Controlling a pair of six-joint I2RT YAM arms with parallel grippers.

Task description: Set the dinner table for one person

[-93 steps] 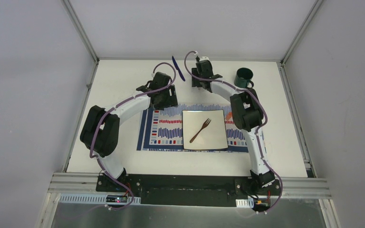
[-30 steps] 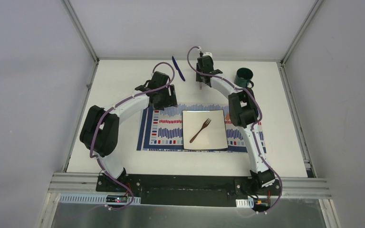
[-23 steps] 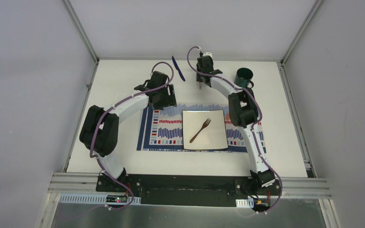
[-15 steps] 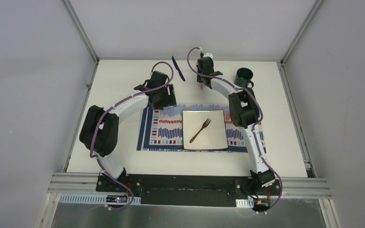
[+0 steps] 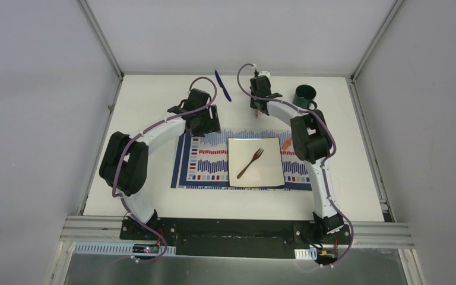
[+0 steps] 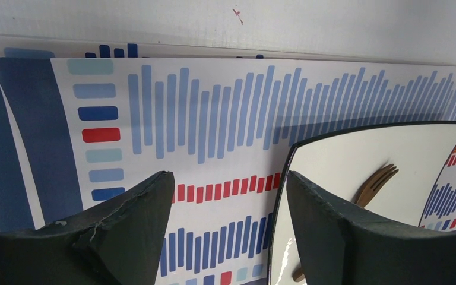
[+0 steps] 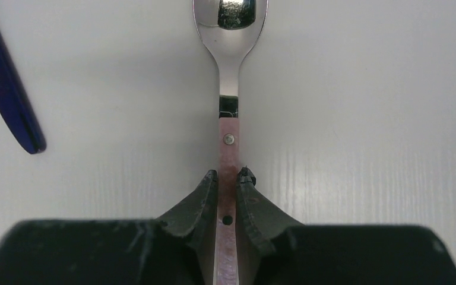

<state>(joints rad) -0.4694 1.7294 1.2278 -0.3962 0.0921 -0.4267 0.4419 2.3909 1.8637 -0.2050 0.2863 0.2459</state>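
the right pincer has its two fingers pressed against either side of the spoon, pinching the pinkish handle just below its rivet. so it's closed on the spoon, though i can't tell whether the spoon has left the surface yet. this is out on the far part of the dinner table, between the blue utensil and the green mug. the spoon's long axis runs straight in line with the pincer, bowl toward the far edge and handle end toward the striped placemat. so the place setting lies on the near side of it, back toward the arm bases. the square plate sits on the mat with a brown fork lying across it. i'd guess the spoon wants to go beside the plate, and the strip of mat on the plate's right is the closer side for this arm. the left pincer hangs wide open and empty over the mat's far left part, just beside the plate's corner.
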